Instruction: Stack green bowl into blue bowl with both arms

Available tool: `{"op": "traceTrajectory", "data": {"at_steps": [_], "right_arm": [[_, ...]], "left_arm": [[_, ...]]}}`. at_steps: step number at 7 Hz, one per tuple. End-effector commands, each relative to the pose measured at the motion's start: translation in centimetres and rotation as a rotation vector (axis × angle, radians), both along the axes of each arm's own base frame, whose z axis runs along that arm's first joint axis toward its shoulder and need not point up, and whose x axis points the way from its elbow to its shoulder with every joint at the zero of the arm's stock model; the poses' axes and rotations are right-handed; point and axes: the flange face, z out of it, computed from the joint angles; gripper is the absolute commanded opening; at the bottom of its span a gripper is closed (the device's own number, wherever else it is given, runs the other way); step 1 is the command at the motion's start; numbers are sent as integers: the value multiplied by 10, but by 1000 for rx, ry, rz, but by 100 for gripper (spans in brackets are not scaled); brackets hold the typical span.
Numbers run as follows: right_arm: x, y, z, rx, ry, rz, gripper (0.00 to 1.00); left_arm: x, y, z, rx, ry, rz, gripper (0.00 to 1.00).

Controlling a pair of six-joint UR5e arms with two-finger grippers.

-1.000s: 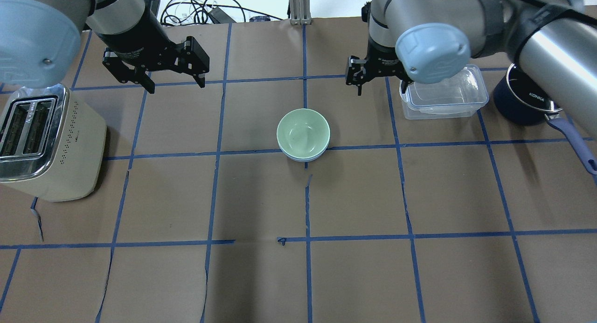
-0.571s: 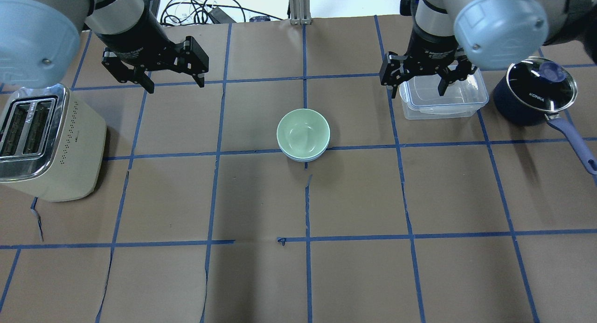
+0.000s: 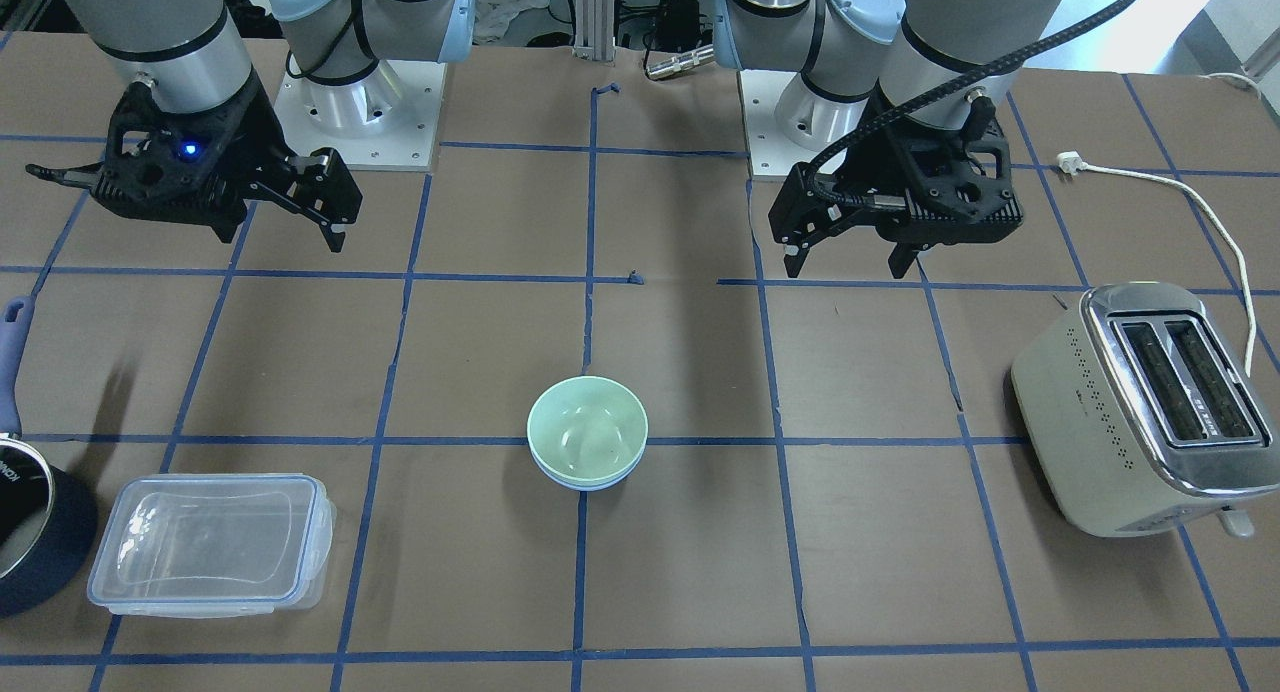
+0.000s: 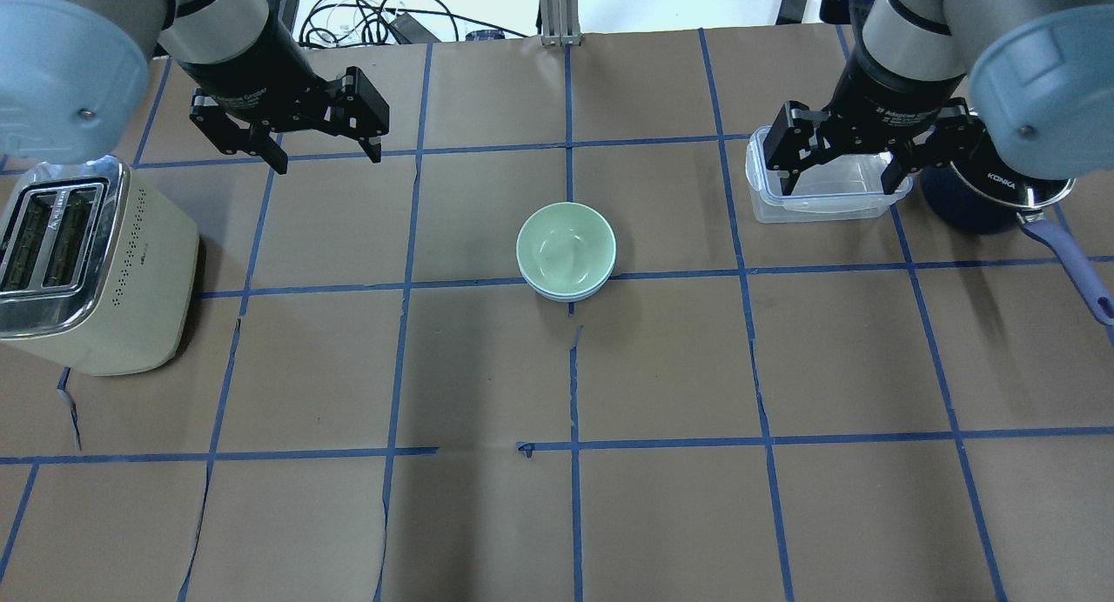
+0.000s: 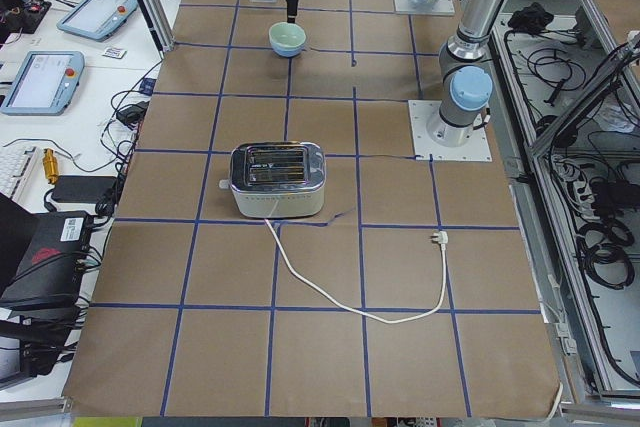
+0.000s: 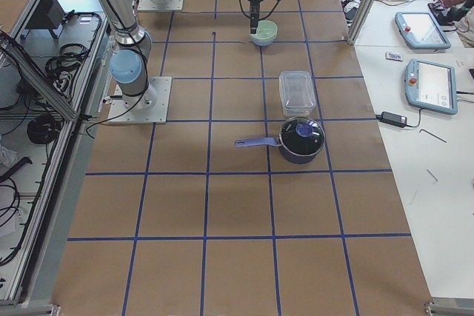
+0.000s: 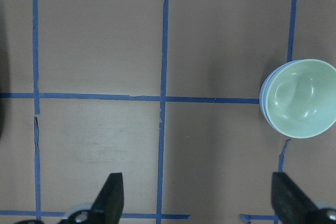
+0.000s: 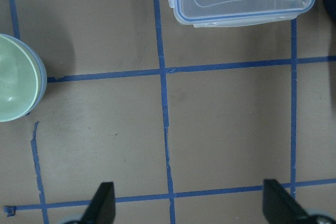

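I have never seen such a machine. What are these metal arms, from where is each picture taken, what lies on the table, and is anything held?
These are two robot arms fixed to a table, each ending in a black two-finger gripper. One camera looks down from behind the robot, one faces it from across the table, two look along the table from its ends, and one sits on each wrist. The left gripper and the right gripper are both open and hold nothing. In the middle of the table the green bowl sits inside the blue bowl. Also there: a toaster, a clear plastic box and a dark saucepan with a lid.
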Motion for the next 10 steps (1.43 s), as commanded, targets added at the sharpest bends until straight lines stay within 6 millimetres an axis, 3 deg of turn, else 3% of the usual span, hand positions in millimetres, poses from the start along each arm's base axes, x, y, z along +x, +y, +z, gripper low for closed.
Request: {"op": "traceTrajectory", "data": {"at_steps": [1,8,10], "right_arm": [[1,3,0,3,-36,6,100],[3,12,6,53,-27,21,100],[3,12,8,51,-28,23,100]], "left_arm": [[-1,0,0,0,1,-1,100],[0,1,1,-3,-3,-4,100],[0,1,1,-3,-16,-95,100]]}}
